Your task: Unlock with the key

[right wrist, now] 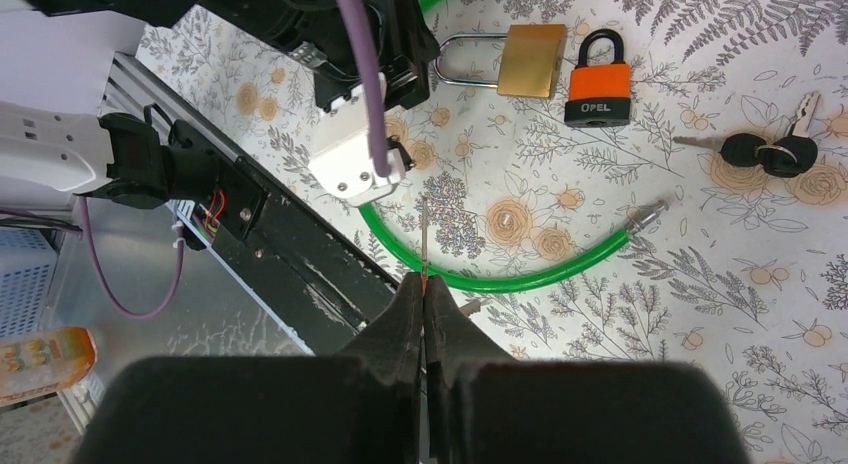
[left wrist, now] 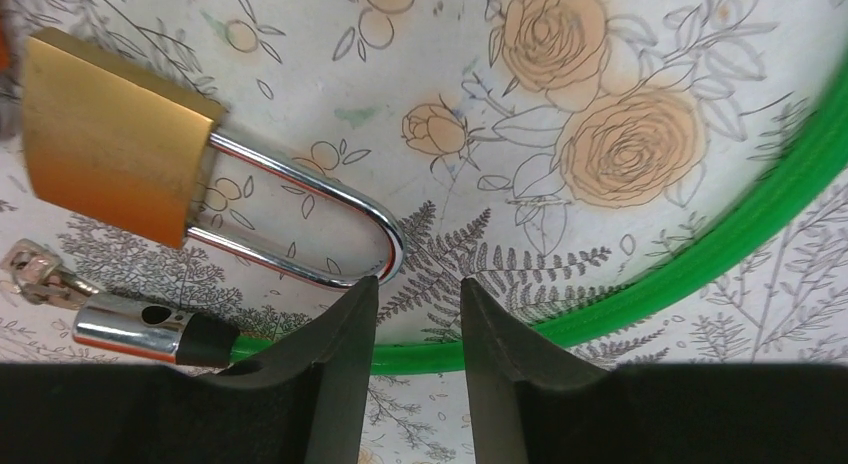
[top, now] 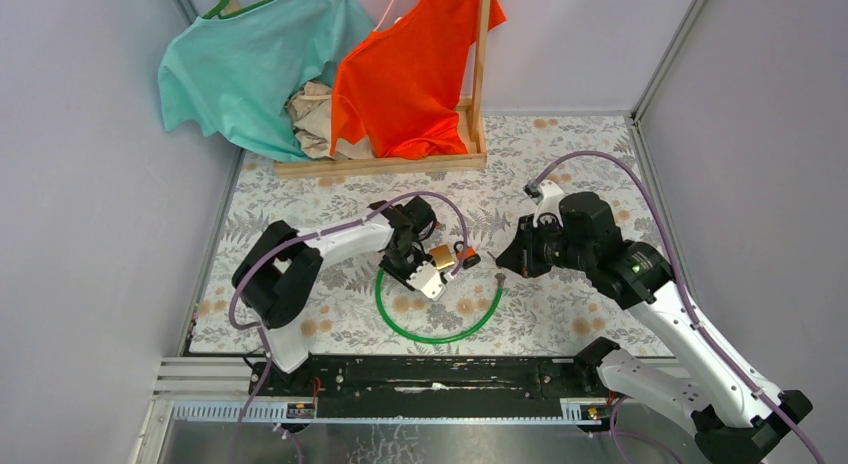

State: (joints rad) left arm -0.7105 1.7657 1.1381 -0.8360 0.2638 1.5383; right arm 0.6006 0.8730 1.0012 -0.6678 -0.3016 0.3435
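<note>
The right fingers (right wrist: 400,329) are pressed tight together on a slim metal key (right wrist: 425,239), seen edge-on, its blade sticking straight out past the tips. The key hangs in the air over the flower-printed tabletop (right wrist: 700,314), near the right-hand end of the green plastic-coated cable (right wrist: 520,279), and sits in neither lock. Beyond its tip are the left arm's white wrist housing (right wrist: 350,164) and then the rectangular brass padlock with a long steel shackle (right wrist: 530,59), lying flat. Just beside that padlock, on the side away from the shackle, lies a small orange and black padlock (right wrist: 600,84) with its shackle closed. A bunch of black-headed keys (right wrist: 770,149) rests further along, apart from both locks.

The left fingers (left wrist: 340,364) stand narrowly apart with nothing between them. One tip is right at the bend of the brass padlock's shackle, though whether it touches cannot be told. The green cable runs beneath the tips, and its metal end piece (left wrist: 125,326) lies just beside the padlock body.

In the top view the two arms face each other across the padlocks, which lie at the far edge of the cable loop. At the far end of the tabletop a wooden rack (top: 480,94) carries a teal T-shirt (top: 255,69) and an orange T-shirt (top: 405,74).
</note>
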